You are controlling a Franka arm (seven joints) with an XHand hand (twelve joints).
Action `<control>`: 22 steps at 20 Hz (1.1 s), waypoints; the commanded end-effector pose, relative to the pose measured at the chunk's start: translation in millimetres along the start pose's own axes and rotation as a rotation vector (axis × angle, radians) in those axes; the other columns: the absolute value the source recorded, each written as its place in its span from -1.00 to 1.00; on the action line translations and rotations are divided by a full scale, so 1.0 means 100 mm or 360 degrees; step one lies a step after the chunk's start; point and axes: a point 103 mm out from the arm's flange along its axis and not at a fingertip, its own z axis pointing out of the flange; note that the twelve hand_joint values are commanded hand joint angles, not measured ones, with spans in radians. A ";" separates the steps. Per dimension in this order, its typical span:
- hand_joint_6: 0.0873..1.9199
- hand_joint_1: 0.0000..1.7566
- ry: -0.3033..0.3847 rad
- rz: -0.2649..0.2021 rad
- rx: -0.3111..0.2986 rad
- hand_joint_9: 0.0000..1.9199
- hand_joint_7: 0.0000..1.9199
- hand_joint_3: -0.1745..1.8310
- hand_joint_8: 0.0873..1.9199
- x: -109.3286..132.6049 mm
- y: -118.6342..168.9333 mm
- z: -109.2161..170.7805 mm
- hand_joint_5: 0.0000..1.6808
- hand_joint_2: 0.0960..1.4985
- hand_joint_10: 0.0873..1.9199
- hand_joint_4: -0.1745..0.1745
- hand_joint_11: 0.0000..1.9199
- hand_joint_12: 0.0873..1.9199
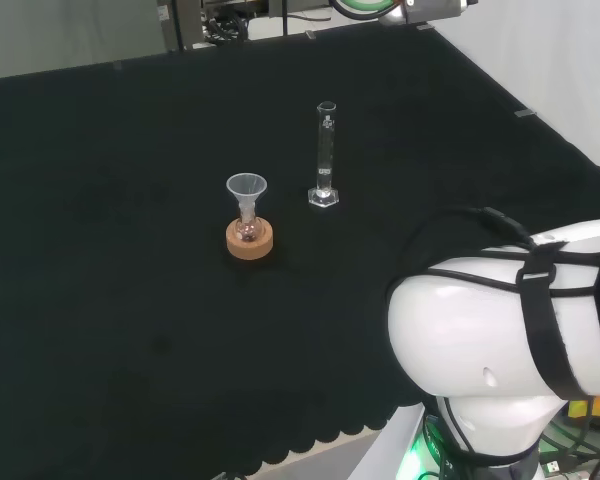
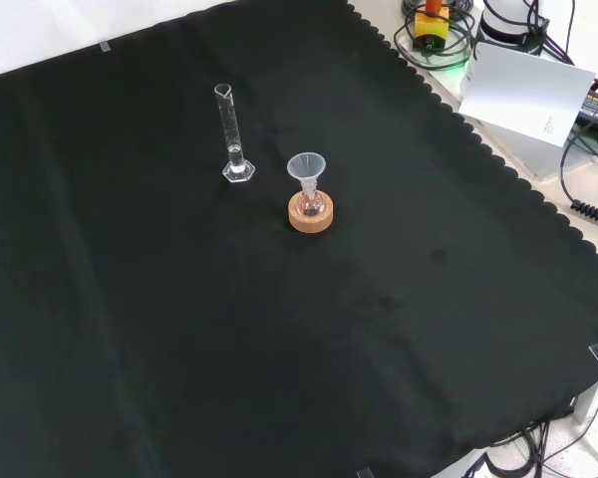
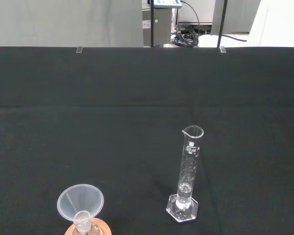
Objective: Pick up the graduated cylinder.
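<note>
Head view looks down over the white arm link, lower right. Front view looks down from opposite. Wrist view sits low and close; all share the graduated cylinder.

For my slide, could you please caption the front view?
Upright cylinder stands left of a funnel in a flask on a cork ring.

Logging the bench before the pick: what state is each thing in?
Clear glass graduated cylinder: upright on its hexagonal foot, untouched.
Clear funnel: upright, stem in the small flask.
Small round glass flask: seated in the cork ring.
Cork ring stand: flat on the black cloth.
</note>
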 end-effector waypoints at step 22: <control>-1.00 -1.00 0.0080 0.0139 0.0046 -0.50 -0.98 -0.80 -0.54 -0.44 0.24 0.36 -0.76 0.87 -1.00 -0.10 -0.91 0.39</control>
